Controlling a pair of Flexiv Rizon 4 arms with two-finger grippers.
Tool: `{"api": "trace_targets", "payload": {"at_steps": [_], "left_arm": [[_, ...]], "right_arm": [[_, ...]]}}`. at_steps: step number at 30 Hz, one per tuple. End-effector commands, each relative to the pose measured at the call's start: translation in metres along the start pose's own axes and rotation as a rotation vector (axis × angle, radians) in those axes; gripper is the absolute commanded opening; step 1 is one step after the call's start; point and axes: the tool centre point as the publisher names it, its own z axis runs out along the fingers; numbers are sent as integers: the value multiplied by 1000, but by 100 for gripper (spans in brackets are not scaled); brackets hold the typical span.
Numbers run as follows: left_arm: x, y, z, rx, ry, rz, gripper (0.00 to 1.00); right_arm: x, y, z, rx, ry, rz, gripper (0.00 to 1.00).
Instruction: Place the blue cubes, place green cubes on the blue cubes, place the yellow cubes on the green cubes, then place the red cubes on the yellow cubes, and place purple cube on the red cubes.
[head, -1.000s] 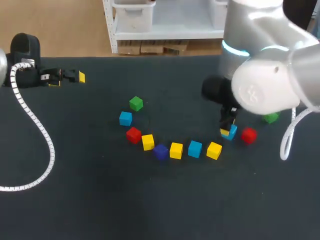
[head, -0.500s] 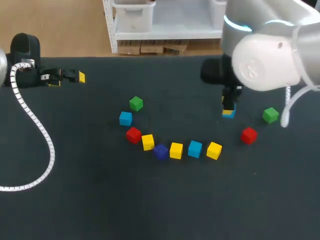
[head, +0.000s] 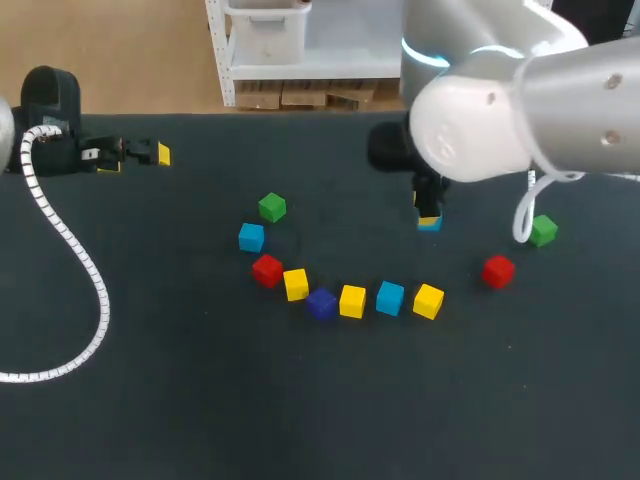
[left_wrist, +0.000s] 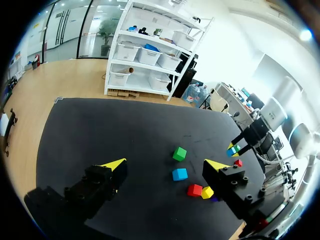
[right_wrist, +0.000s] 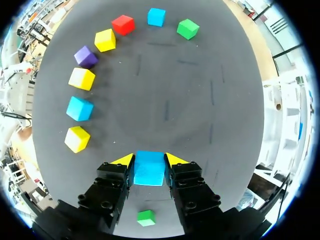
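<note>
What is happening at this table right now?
The right end effector is shut on a blue cube, holding it on the far side of the arc of loose cubes on the table. The left end effector is open and empty, near the table's far left edge. No cube sits on another, so no stack has been started.

Right arm (head: 500, 110) comes in from the right, its wrist pointing down; its tool (right_wrist: 149, 160) has 2 yellow tips clamped on a blue cube (right_wrist: 149, 170); left tool (left_wrist: 165, 165) sits far left, fingers spread wide.
</note>
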Motion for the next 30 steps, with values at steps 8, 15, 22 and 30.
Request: {"api": "trace_targets", "payload": {"at_steps": [8, 15, 22, 30], "left_arm": [[0, 0, 0, -1, 1, 0, 100], [0, 0, 0, -1, 1, 0, 100], [0, 0, 0, -1, 1, 0, 100], [0, 0, 0, -1, 1, 0, 100]], "right_arm": [[-11, -20, 22, -27, 24, 26, 0], [-14, -28, 27, -29, 25, 42, 0], [-16, -29, 32, -35, 38, 27, 0], [-14, -27, 32, -44, 36, 19, 72]]}}
